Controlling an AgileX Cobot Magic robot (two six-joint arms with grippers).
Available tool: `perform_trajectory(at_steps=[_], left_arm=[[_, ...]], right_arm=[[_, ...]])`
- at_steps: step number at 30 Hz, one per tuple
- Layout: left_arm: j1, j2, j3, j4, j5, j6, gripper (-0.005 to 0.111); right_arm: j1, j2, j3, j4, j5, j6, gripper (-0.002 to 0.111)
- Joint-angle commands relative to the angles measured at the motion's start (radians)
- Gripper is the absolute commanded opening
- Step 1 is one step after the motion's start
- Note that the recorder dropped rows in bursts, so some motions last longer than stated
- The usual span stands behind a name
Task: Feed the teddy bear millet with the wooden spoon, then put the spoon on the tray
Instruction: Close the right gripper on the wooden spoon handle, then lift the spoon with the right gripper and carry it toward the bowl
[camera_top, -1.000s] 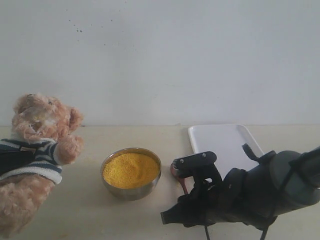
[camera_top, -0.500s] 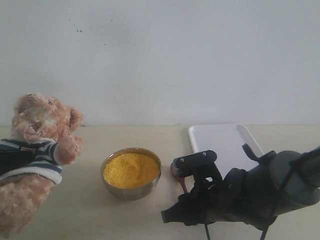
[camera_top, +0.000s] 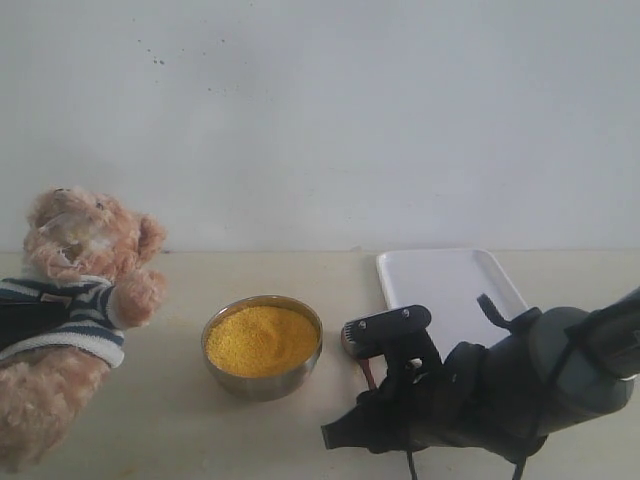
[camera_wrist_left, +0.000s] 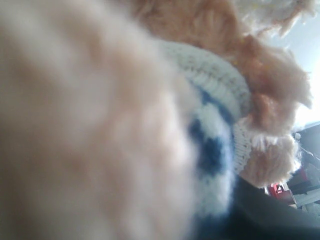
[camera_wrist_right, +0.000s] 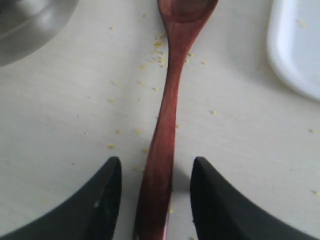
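l gripper hidden by bear (camera_top: 75, 300), state unclear, spoon (camera_wrist_right: 167, 110) tip cut off, r gripper (camera_wrist_right: 156, 165) spread astride it, 1 bowl (camera_top: 262, 382), 1 tray (camera_top: 450, 280)

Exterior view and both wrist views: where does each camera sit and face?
Exterior view: off the arms, a little above the table, facing the wall across teddy bear, steel bowl of millet and tray; the right end effector and its arm show.
Left wrist view: pressed against the bear's striped shirt; no robot part clearly shows.
Right wrist view: looks down along the wooden spoon, lying between its open fingers.
Shared: exterior and right wrist views both show spoon, bowl and tray.
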Motion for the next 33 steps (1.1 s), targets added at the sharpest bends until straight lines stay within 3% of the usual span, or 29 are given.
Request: perform_trajectory(at_steps=[1, 2, 9, 15, 19, 24, 30, 33], left_arm=[[-0.004, -0.013, 0.005, -0.021, 0.035, -0.009, 0.004], [-0.004, -0.013, 0.005, -0.021, 0.035, -0.009, 0.004], [-0.004, -0.013, 0.005, -0.021, 0.035, -0.009, 0.004], [-0.004, -0.013, 0.005, -0.021, 0.035, -0.009, 0.004], [-0.004, -0.013, 0.005, -0.021, 0.035, -0.062, 0.004], [-0.004, -0.013, 0.005, -0.021, 0.035, -0.115, 0.004], [-0.004, -0.013, 0.005, -0.021, 0.035, -0.133, 0.004], [-0.004, -0.013, 0.005, -0.021, 0.035, -0.133, 0.004]], right_arm=[[-0.008, 0.016, 0.007, 0.001, 0.056, -0.008, 0.013], [-0.008, 0.016, 0.007, 0.001, 0.065, -0.008, 0.000], [-0.008, -0.031, 0.007, 0.001, 0.084, -0.014, 0.000], [-0.018, -0.248, 0.018, 0.001, 0.093, -0.165, 0.000], [-0.084, -0.415, 0.083, 0.001, 0.128, -0.266, 0.000], [-0.161, -0.669, 0.154, -0.012, 0.296, -0.334, 0.000], [-0.125, -0.853, 0.110, -0.172, 0.480, -0.330, 0.000], [-0.101, -0.835, 0.037, -0.335, 0.600, -0.198, 0.000]])
